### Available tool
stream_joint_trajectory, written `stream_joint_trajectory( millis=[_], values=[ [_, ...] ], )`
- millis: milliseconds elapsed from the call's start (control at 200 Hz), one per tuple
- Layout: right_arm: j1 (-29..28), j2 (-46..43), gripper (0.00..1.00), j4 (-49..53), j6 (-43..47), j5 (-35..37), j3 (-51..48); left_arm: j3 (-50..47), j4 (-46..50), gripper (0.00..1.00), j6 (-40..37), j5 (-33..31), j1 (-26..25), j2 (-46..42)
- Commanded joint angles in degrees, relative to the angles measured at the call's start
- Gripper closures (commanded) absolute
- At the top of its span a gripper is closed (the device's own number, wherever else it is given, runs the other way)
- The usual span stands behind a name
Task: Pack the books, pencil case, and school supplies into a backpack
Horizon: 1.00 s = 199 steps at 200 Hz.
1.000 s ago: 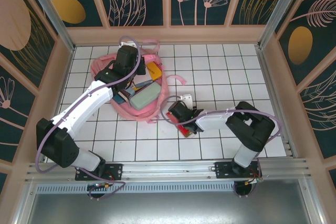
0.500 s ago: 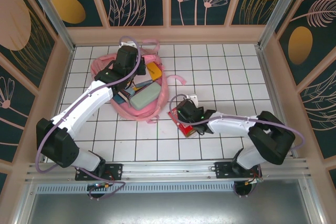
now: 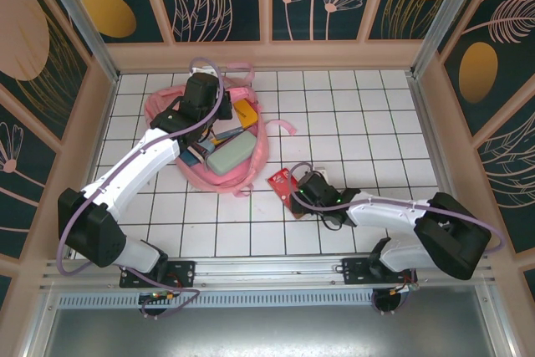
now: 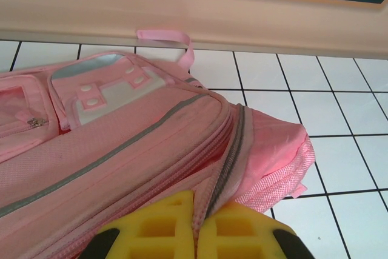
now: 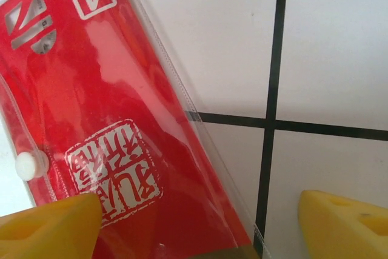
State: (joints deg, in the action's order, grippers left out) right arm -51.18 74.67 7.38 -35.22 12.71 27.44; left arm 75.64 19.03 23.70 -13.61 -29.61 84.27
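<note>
Two yellow moulded fingertips (image 4: 151,235) of the left gripper (image 4: 195,230) press tight together on a seam of the backpack (image 4: 121,162), pinching its woven pink fabric just beside a grey zipper band. The backpack is soft and slumped. It has a pale grey-blue front panel with small pink tabs with white snaps, a thin grey stripe across the cloth, and a pink loop at its top.

Seen from above, the backpack (image 3: 157,108) lies open on the white tiled table (image 3: 376,123). Inside it rest the mint pencil case (image 3: 229,156), a smooth rounded oblong, and a yellow book (image 3: 244,112).

Just beside the backpack, on the right arm's side, the red packet (image 5: 103,119) lies flat on the tiles. It is glossy red under a clear plastic sleeve, with a white snap stud. Its white print shows a boxed "4", a striped logo and a square seal of characters I cannot read. The right gripper (image 5: 194,228) hangs over the packet's end, jaws spread wide, gripping nothing.
</note>
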Motion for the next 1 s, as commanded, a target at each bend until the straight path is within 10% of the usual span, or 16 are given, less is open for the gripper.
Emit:
stream_joint_trajectory(
  millis=[0,641,991],
  values=[
    [-0.06,1.94,0.19,-6.57,-2.6,-9.59,-1.6,0.04,-6.71,1.0,1.08,1.05,0.43,-1.03],
    [0.05,6.19,0.76,-13.45,-2.92,-14.9,1.07,0.03,-6.69,1.0,1.04,1.43,0.51,-0.25],
    [-11.33,9.64,0.67,1.46,-4.85,6.41,12.33,-0.1,-6.77,1.0,1.21,1.66,0.51,-0.46]
  ],
)
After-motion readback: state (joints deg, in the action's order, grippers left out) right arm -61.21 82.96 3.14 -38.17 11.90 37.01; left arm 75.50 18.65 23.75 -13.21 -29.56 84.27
